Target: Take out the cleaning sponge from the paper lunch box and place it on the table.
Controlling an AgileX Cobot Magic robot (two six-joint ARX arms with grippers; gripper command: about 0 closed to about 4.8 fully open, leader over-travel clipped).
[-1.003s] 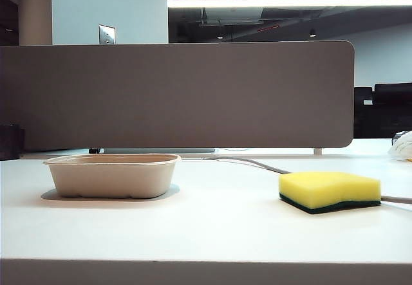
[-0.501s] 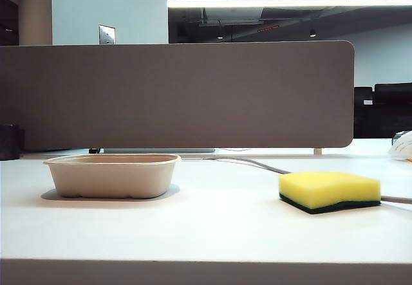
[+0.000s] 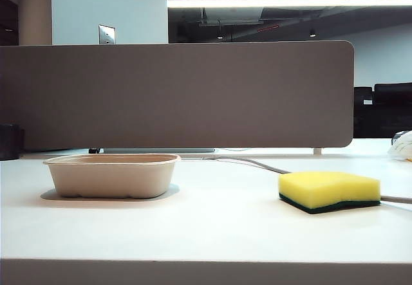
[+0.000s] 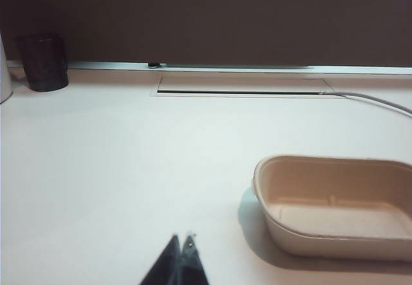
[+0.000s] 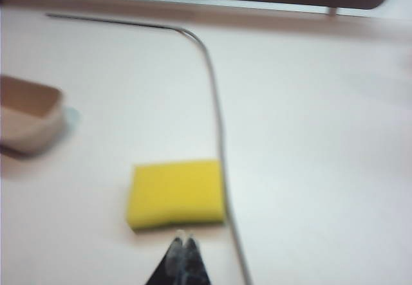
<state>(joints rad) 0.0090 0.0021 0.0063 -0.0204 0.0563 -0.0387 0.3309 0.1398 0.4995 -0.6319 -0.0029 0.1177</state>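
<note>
Across the exterior pictures nothing had shifted: the cleaning sponge lay in the same spot on the surface as a second before, and the paper lunch box stood unmoved to its left, well apart from it. Neither arm appeared in that view at any of the three moments.

The sponge rested flat on the surface, outside the box, yellow foam uppermost and a thin dark green layer beneath, showing as a dark band along its lower edge. It was a thick rectangular block with one corner turned toward the camera. A grey cable ran across the surface behind it; in the right wrist view the cable curved past the edge of the sponge, touching or just beside it.

The box was a shallow beige pulp tray with a rolled rim and tapering sides; the left wrist view showed its inside bare.

The right gripper hung just short of the sponge's near edge, its two fingertips pressed together and holding nothing; that picture was blurred. The left gripper sat above bare surface beside the box, its tips likewise closed on nothing. A grey partition panel stood along the back edge, with a dark cup near it at the far left.
</note>
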